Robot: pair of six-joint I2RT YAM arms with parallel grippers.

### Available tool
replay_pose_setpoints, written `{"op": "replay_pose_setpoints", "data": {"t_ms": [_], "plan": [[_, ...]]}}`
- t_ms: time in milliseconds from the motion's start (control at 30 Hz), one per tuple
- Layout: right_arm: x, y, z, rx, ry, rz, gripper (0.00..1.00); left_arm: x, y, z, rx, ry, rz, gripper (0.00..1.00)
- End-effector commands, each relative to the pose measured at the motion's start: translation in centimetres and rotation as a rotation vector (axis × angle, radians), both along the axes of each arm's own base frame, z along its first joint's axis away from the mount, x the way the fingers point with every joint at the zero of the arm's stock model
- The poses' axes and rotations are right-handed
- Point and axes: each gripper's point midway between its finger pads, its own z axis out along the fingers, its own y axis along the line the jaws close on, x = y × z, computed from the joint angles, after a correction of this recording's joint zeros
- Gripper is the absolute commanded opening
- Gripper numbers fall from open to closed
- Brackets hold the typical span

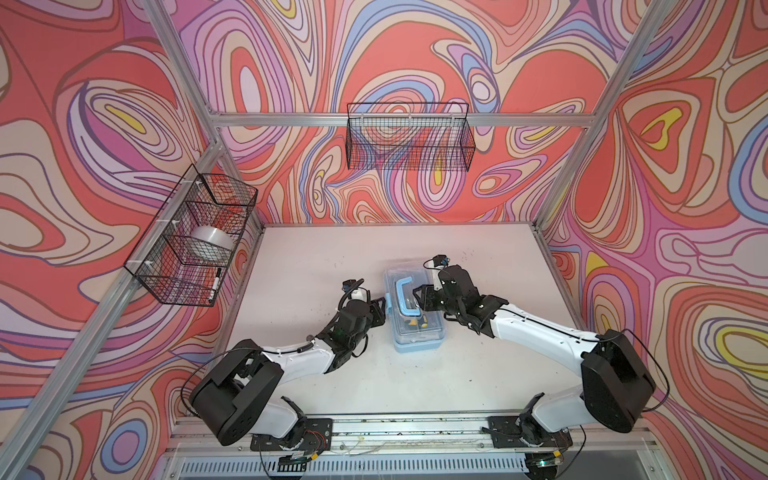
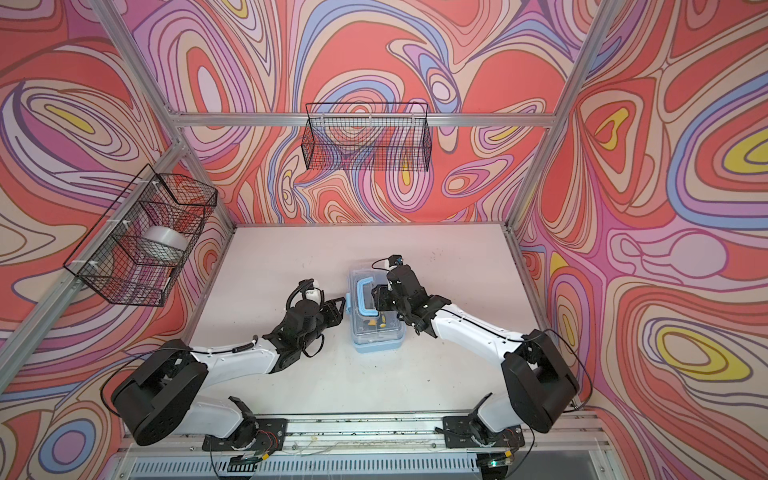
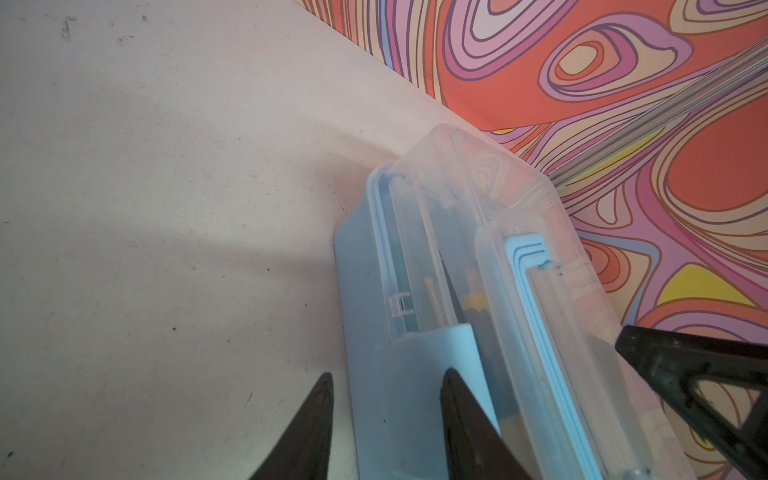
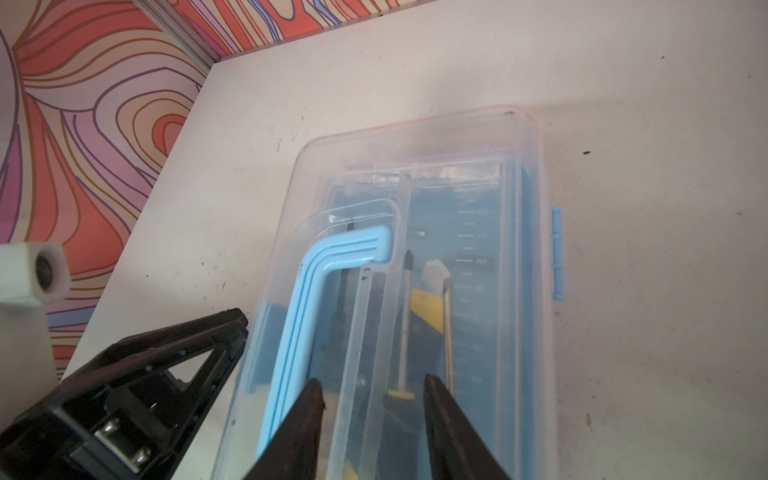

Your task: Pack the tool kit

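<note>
- The tool kit case (image 1: 417, 332) (image 2: 378, 332) lay near the middle of the white table (image 1: 311, 257), with its clear lid (image 4: 457, 137) down over the light-blue base (image 3: 361, 291)
- Its blue handle (image 1: 400, 296) (image 4: 316, 291) lay folded flat in a recess on top of the lid
- Through the lid, in the right wrist view, a yellow utility knife (image 4: 428, 305) and a thin screwdriver (image 4: 404, 324) lay side by side; a dark tool under the handle was too hidden to name
- My left gripper (image 1: 384, 305) (image 3: 386, 395) sat at the case's left long side, jaws partly open and clamping nothing
- The light-blue latch (image 3: 428, 353) stood between its fingers: one finger lay on the latch at the lid's edge, the other hung outside the wall, with a thin strip of table showing between it and the case
- My right gripper (image 1: 417, 302) (image 4: 372, 386) reached over the lid from the right, jaws partly open and holding nothing
- One of its fingers lay over the handle's long bar and the other over the lid above the knife; I could not tell whether the tips touched the plastic
- The two grippers stood close together, with part of the case between them
- A black wire basket (image 1: 195, 237) on the left wall held a tape roll (image 1: 210, 243) and a marker (image 1: 216, 282); a second basket (image 1: 409, 137) hung on the back wall
</note>
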Motion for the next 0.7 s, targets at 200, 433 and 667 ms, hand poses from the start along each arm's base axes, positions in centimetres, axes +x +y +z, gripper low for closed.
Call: {"op": "replay_pose_setpoints", "data": {"t_ms": [200, 433, 667], "plan": [[-1.96, -1.47, -4.17, -0.097, 0.112, -0.010, 0.42, -0.31, -1.75, 1.59, -0.057, -0.022, -0.064, 0.42], [-2.08, -1.53, -4.27, -0.100, 0.113, -0.010, 0.42, -0.36, -1.88, 1.62, -0.063, -0.019, -0.066, 0.42], [-2.15, -1.63, -4.45, -0.103, 0.114, -0.011, 0.42, -0.49, -1.70, 1.78, -0.060, -0.021, -0.058, 0.42]]}}
